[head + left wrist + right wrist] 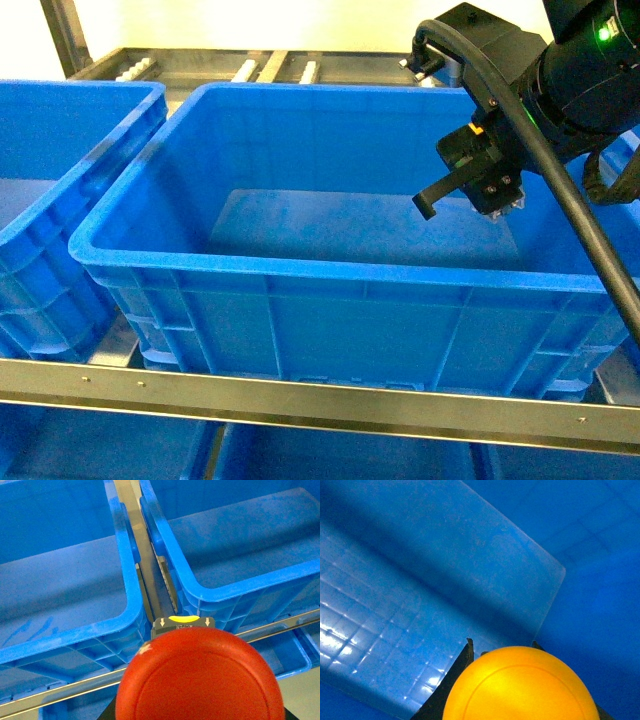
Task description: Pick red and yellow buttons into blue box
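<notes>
- Hovering over the open mouth of the blue box [300,270], my right end effector [470,200] hangs inside the far right corner in the head view. No button can be made out there, so this view alone does not tell me what the jaws hold. A second blue crate [60,190] stands just beside the box on the left, and a metal rail [300,395] runs across the front. My left end effector is out of this view.
- Left wrist view: the red button [200,680] fills the bottom of the frame, its cap facing the camera and a grey plate with a yellow mark just above it. I judge my left end effector clamped on it, though the fingers themselves are hidden. It sits before the gap between the two crates, outside both rims, so red is not yet over the box.
- Right wrist view: the yellow button [520,685] sits between two dark finger edges, clamped by my right end effector, above the gridded floor near an inner corner. Released here, it should land inside; I would lower it first so it does not bounce, then carry red across the near rim before letting go.
</notes>
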### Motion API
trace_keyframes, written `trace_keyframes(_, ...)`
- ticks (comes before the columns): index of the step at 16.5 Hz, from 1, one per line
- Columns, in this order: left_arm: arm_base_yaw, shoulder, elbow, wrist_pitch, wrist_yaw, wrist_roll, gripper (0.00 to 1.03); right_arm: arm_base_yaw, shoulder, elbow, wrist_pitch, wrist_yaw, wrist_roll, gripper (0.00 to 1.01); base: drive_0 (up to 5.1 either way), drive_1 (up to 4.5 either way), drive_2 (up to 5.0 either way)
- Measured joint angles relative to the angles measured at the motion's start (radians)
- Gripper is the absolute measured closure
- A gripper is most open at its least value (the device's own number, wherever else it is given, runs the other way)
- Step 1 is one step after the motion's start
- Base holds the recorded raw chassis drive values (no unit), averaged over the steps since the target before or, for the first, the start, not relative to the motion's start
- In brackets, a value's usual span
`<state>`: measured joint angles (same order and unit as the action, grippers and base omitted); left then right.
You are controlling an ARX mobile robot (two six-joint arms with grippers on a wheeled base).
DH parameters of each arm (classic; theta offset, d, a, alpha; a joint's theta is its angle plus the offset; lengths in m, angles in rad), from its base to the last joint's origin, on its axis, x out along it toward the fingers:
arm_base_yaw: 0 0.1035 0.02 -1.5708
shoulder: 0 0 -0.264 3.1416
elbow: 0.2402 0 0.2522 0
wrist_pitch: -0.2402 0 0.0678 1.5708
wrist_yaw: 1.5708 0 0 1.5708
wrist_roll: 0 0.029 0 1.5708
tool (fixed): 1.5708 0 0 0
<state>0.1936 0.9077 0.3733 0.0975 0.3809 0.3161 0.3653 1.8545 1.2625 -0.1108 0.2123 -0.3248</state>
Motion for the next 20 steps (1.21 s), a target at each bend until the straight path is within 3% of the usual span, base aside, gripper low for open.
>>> trace_keyframes(3,0.000,0.000,0.000,0.000,0.000,0.000,0.79,-0.001,0.000,-0.010,0.013,-0.003,0.011,0.72,0.0,0.00,0.0)
trace_keyframes(9,0.000,0.000,0.000,0.000,0.000,0.000,0.79,-0.001,0.000,-0.010,0.006,-0.004,0.019,0.26,0.0,0.00,0.0)
trace_keyframes(10,0.000,0.000,0.000,0.000,0.000,0.000,0.79,-0.002,0.000,-0.010,0.006,-0.004,0.019,0.16,0.0,0.00,0.0)
trace_keyframes(11,0.000,0.000,0.000,0.000,0.000,0.000,0.79,-0.002,0.000,-0.010,0.006,-0.004,0.020,0.01,0.0,0.00,0.0)
trace_keyframes(17,0.000,0.000,0.000,0.000,0.000,0.000,0.79,-0.006,-0.005,-0.017,0.009,-0.005,0.021,0.03,0.0,0.00,0.0)
trace_keyframes(20,0.000,0.000,0.000,0.000,0.000,0.000,0.79,-0.008,-0.121,-0.142,0.044,-0.073,0.048,0.03,0.0,0.00,0.0)
